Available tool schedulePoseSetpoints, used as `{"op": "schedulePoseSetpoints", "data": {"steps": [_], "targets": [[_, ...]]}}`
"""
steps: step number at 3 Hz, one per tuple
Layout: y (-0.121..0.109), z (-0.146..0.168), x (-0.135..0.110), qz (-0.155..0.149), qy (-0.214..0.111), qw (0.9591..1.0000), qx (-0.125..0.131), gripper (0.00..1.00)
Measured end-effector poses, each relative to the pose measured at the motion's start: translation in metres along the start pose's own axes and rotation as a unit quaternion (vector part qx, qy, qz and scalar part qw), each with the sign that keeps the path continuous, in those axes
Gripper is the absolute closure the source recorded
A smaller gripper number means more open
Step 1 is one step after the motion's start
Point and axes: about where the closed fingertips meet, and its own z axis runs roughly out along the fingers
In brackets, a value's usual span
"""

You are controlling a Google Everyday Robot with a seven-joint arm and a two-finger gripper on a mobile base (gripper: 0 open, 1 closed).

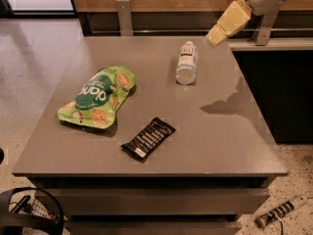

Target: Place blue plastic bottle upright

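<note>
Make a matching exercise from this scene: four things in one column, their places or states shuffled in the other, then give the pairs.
1 bottle
2 green bag
3 black bar
4 end effector

A nearest the table front edge
B in the air, far right
C on its side, at the back
D flat, on the left

Pairs: 1-C, 2-D, 3-A, 4-B
</note>
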Motion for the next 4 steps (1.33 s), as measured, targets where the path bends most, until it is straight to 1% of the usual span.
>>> {"op": "schedulePoseSetpoints", "data": {"steps": [1, 2, 3, 4], "targets": [[-0.010, 0.033, -0.029, 0.057, -0.017, 0.9979, -0.028, 0.00], [-0.018, 0.058, -0.035, 0.099, -0.032, 0.9933, -0.052, 0.00], [-0.025, 0.080, -0.034, 0.140, -0.044, 0.9867, -0.069, 0.00], [-0.025, 0.080, -0.034, 0.140, -0.044, 0.9867, -0.069, 0.00]]}}
